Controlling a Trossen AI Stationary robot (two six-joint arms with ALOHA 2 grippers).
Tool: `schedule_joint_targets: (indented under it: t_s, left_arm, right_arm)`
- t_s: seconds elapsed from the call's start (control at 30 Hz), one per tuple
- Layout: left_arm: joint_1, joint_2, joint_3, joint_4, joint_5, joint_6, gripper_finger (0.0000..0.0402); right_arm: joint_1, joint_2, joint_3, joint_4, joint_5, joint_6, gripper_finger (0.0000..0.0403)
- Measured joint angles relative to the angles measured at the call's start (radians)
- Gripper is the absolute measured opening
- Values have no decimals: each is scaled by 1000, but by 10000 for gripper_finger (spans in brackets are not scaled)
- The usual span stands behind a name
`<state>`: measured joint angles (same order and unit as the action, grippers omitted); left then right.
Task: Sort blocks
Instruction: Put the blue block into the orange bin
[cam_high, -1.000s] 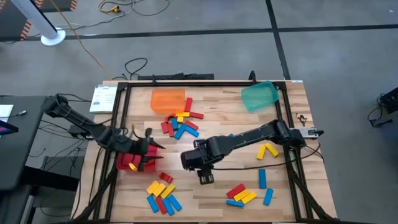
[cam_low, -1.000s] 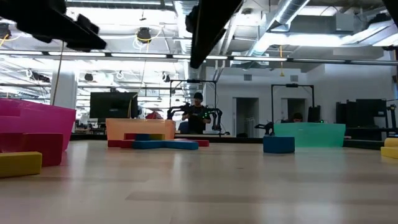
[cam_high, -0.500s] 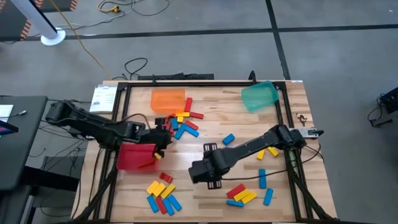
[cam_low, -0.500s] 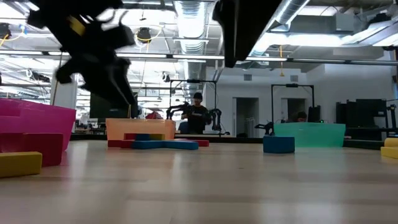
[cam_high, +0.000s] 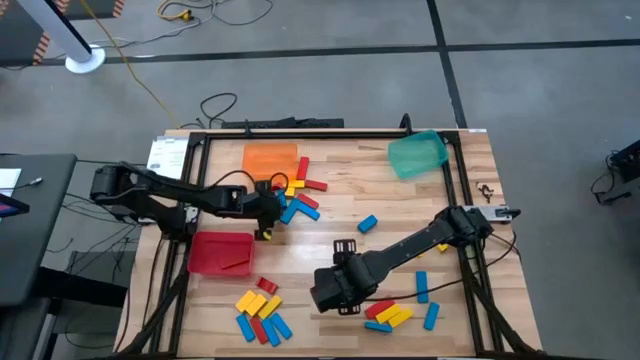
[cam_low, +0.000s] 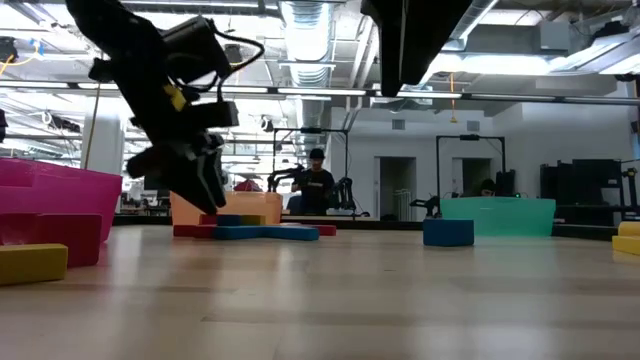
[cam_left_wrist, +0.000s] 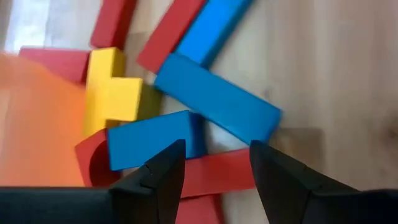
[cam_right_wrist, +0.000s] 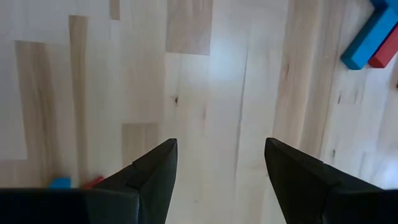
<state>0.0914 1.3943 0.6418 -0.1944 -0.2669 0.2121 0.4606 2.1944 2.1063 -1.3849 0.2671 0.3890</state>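
No text, brand, number or sign can be read in any of the views. A white sheet (cam_high: 166, 157) lying at the far left corner of the worktop (cam_high: 340, 200) carries dark printed marks, but they are too small to make out.

In the high view, the left gripper (cam_high: 268, 208) covers part of the blocks (cam_high: 296, 197) beside the orange bin (cam_high: 270, 160), so their number there is not clear. In the left wrist view, the orange bin (cam_left_wrist: 37, 124) is blurred and cut by the edge. In the low view, the pink bin (cam_low: 55, 200) is cut off at the side.
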Motion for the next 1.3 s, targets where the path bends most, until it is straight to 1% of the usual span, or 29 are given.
schedule_joint_targets:
  t_s: [0.2,0.4,0.43,0.57,0.63,0.73,0.9,0.97,1.07,1.1,1.2,1.3]
  left_arm:
    - [16,58,4,15,102,35,174]
    - [16,59,4,2,97,-5,174]
    - [16,54,3,-2,133,-10,174]
    - [-3,57,0,22,344,2,174]
    - [-16,58,4,12,363,16,174]
    - [-25,58,42,-27,349,48,174]
    - [-30,51,163,-181,327,100,174]
    - [-35,51,207,-251,267,116,174]
    - [-46,50,234,-293,96,154,174]
    - [-46,50,234,-299,61,170,174]
    - [-36,56,230,-328,25,273,174]
    - [-36,66,196,-333,-24,438,174]
  right_arm:
    - [13,0,0,0,23,33,260]
    - [20,0,0,-3,25,33,260]
    - [20,0,0,-3,25,33,260]
    - [20,0,0,-3,26,42,260]
    - [20,0,0,-7,32,56,260]
    - [23,0,0,-8,32,72,260]
    - [34,0,0,-16,31,113,260]
    - [43,0,0,-18,32,125,260]
    - [59,1,0,-20,47,143,260]
    - [64,1,0,-19,54,148,260]
    - [77,1,0,-21,55,166,260]
    - [95,1,0,-21,62,188,260]
